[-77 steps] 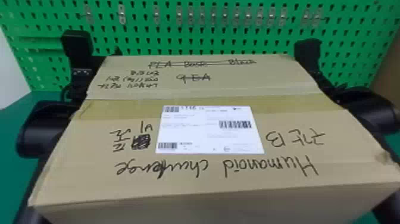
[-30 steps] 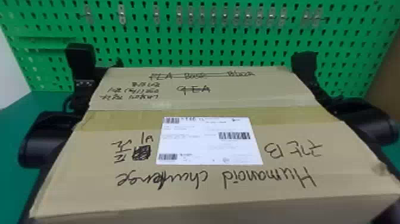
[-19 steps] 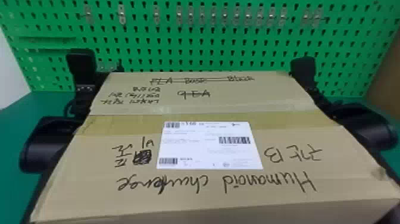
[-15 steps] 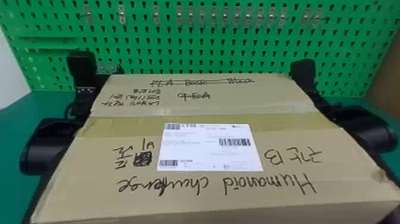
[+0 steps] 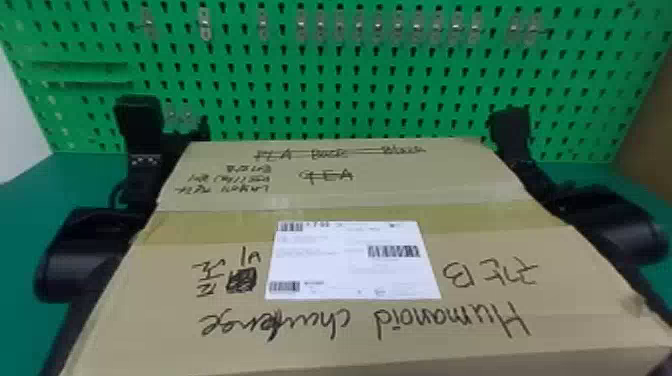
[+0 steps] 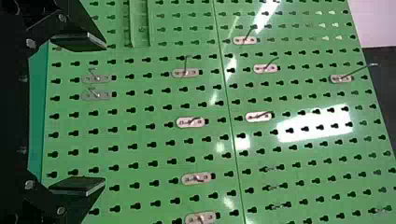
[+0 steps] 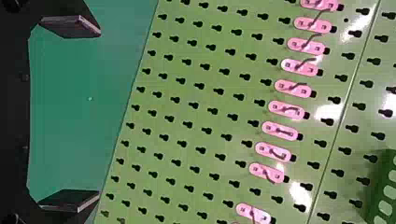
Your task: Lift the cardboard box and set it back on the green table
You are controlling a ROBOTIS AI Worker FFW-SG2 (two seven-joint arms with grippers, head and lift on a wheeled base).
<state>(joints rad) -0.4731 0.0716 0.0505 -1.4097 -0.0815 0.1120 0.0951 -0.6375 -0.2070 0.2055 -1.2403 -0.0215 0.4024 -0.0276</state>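
Box (image 5: 380, 190) had sunk between left arm (image 5: 80, 255) and right arm (image 5: 610, 225). Left gripper (image 6: 104, 113), right gripper (image 7: 99, 112): fingers spread, empty. Lowering seemed underway; next wanted level, gentle touchdown on table (image 5: 25, 215).

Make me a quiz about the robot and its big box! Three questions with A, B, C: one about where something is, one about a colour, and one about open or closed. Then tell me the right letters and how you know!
1. Where is the white label on the cardboard box?
A) Underneath
B) On its top
C) Nowhere, it hangs in the air

2. What colour is the pegboard behind the box?
A) Red
B) Yellow
C) Green

3. In the left gripper, how are the two fingers?
A) Apart
B) Pressed together
C) Crossed

Right letters:
1. B, the label lies flat on top, among the black writing.
2. C, the holey board is green.
3. A, a wide gap shows between them.
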